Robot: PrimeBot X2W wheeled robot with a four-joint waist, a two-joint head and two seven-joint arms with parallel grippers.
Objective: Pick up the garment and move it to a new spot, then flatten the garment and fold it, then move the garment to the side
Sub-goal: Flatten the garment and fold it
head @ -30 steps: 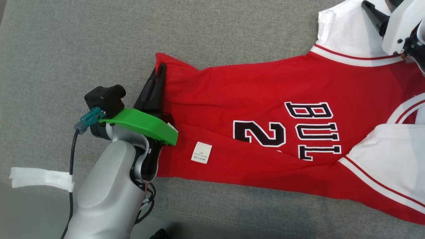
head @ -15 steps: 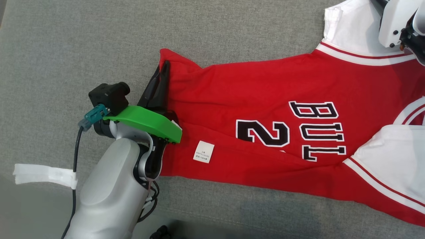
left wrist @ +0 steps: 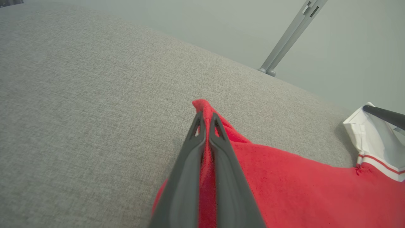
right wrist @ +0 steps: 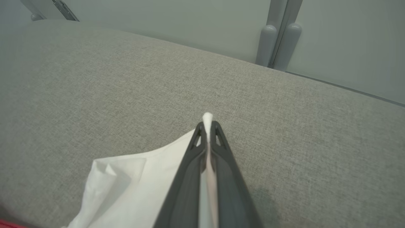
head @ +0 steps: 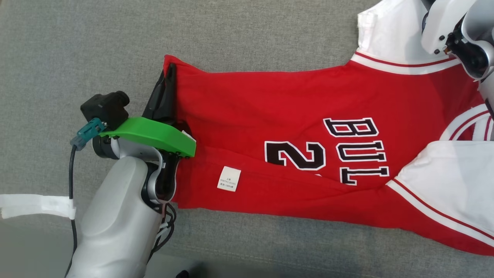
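The garment (head: 293, 108) is a red jersey with white sleeves, black lettering and a white care tag (head: 228, 178), spread across the grey fabric surface. My left gripper (head: 170, 71) is shut on its red hem corner at the left; in the left wrist view the red cloth (left wrist: 207, 152) is pinched between the two dark fingers (left wrist: 185, 164) of the left gripper (left wrist: 206, 118). My right gripper (right wrist: 207, 126) is shut on the edge of the white sleeve (right wrist: 126, 190); in the head view its pale wrist (head: 449, 27) sits over the white sleeve (head: 386, 34) at the top right.
The grey upholstered surface (head: 77, 46) spreads all around the jersey. A strip of white tape (head: 34, 204) wraps the cable at the lower left. Beyond the surface's far edge stand grey frame legs (right wrist: 278, 41) and a slanted bar (left wrist: 291, 31).
The right gripper has closed on the white sleeve edge. The whole head picture has shifted a little left and up, a camera move; the left gripper keeps its grip on the hem.
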